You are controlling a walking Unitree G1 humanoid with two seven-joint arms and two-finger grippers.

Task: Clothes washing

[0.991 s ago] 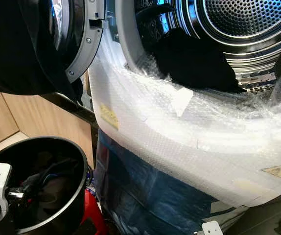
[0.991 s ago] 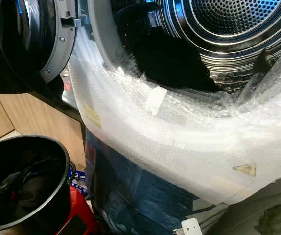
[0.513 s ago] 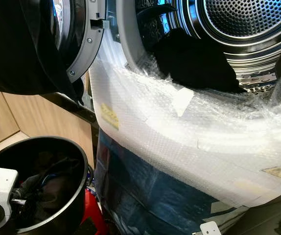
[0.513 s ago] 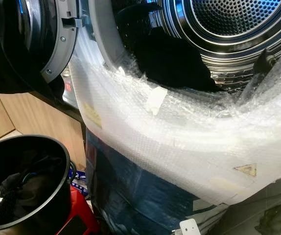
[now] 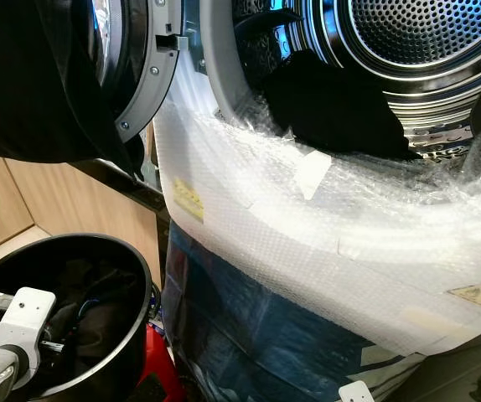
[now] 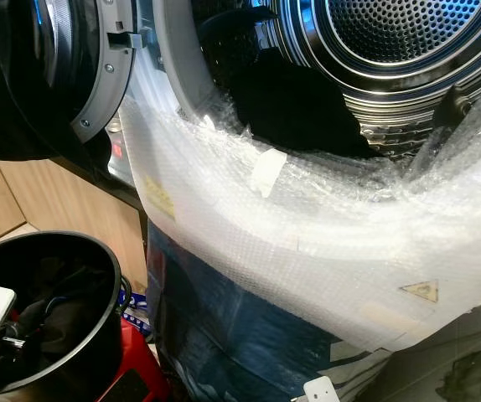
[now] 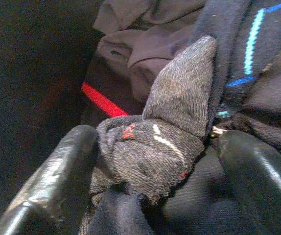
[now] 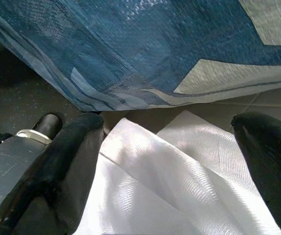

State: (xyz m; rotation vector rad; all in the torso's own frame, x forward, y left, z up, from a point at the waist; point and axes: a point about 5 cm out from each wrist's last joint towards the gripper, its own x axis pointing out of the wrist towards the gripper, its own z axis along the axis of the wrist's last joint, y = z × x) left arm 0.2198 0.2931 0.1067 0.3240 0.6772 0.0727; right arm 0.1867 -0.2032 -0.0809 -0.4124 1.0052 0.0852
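A: Left tool point(image 7: 155, 166)?
B: Down in the black bucket point(image 5: 131, 276), fingers apart either side of a grey sock point(image 7: 165, 132), one finger touching it, not clamped. Dark clothes point(image 7: 145, 44) underneath.

A: Right tool point(image 8: 165, 161)?
B: Spread wide over white cloth point(image 8: 179, 181) on the floor, just beside the blue tarp point(image 8: 155, 49).

A: Farther back?
B: Washer front under bubble wrap point(image 5: 324, 226), door point(image 5: 123, 67) open. A black garment point(image 5: 333, 109) lies in the drum point(image 5: 425, 42) mouth.
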